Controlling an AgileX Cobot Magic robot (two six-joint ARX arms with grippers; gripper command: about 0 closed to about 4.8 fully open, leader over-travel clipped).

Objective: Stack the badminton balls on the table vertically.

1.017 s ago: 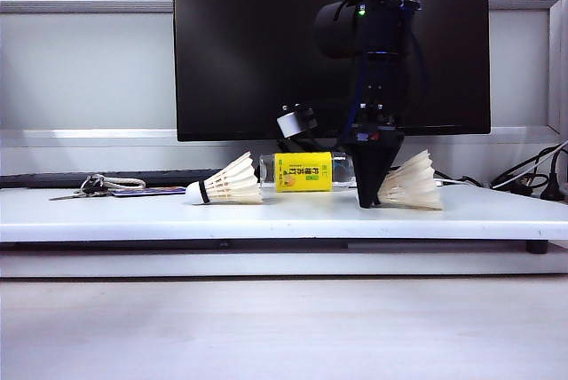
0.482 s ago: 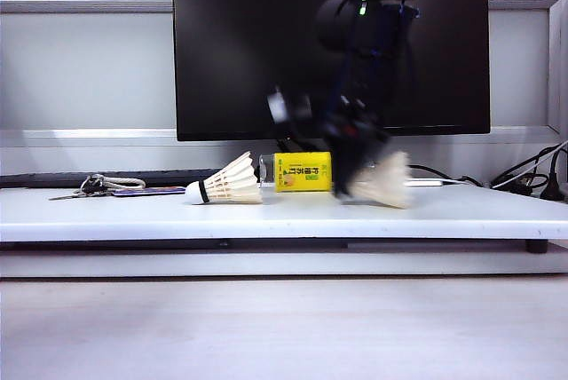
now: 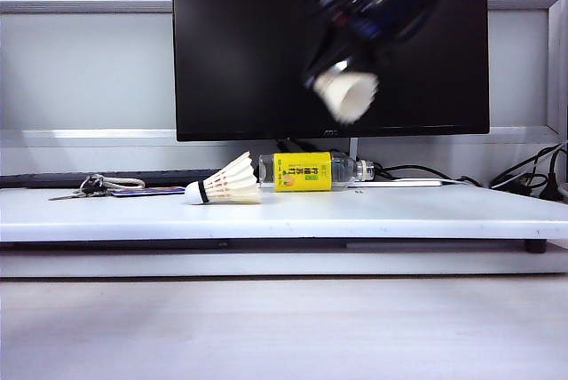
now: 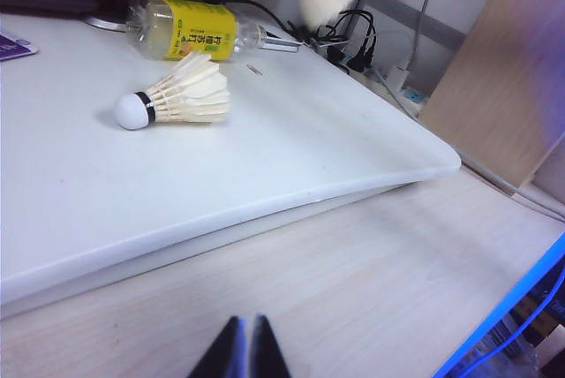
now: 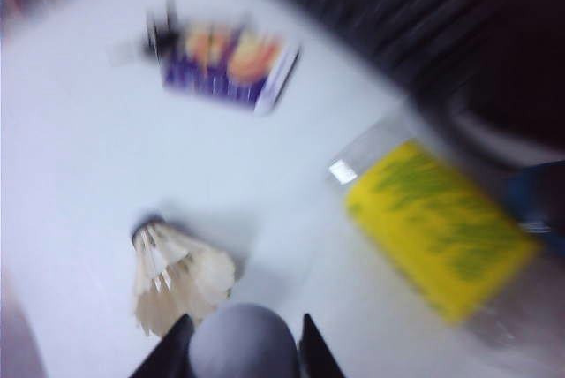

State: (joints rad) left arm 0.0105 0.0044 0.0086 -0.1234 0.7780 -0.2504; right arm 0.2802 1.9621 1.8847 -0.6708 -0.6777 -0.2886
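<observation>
Right gripper point(image 3: 342, 74), upper centre of the exterior view, pinches one cream feather shuttlecock point(image 3: 347, 93) aloft; the other shuttlecock point(image 3: 226, 184) lies centre-left on the white table point(image 3: 426, 211), unstacked. Left gripper point(image 4: 247, 353) sits pressed together, low.

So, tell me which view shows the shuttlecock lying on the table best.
The left wrist view: the lying shuttlecock is sharp, cork tip and black band clear. The exterior view shows it smaller, side-on, before the bottle. The right wrist view blurs it.

light: bright, even | exterior: moving arm smeared | right wrist: heavily blurred
</observation>
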